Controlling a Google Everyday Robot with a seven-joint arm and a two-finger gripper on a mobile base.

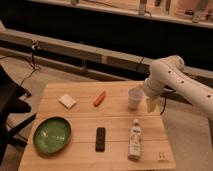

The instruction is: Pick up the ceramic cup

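The jaws stand spread, pointing down at the far right edge of the surface [80, 117], just to the right of the cup [134, 97] and holding nothing. It is hard to make out whether the nearer tip touches the cup's side or hangs a little clear of it. The white arm [172, 80] that carries them comes in from the right, bends at a rounded elbow above the far right corner and drops down to the wrist.

The cup is small, plain and white. It stands upright on the wooden surface near its far right corner, with its open mouth facing up.

To the left of the cup, in the far middle, lies a slim orange-red stick [99, 98], set at a slant. Further left is a small white block [67, 101]. A green bowl [52, 135] sits at the near left. A flat black bar [100, 138] lies in the near middle, pointing near to far. Right of it, and on the near side of the cup, is a white bottle [134, 139] with a label, its cap toward the far side.

A dark chair [10, 107] stands off the left edge.
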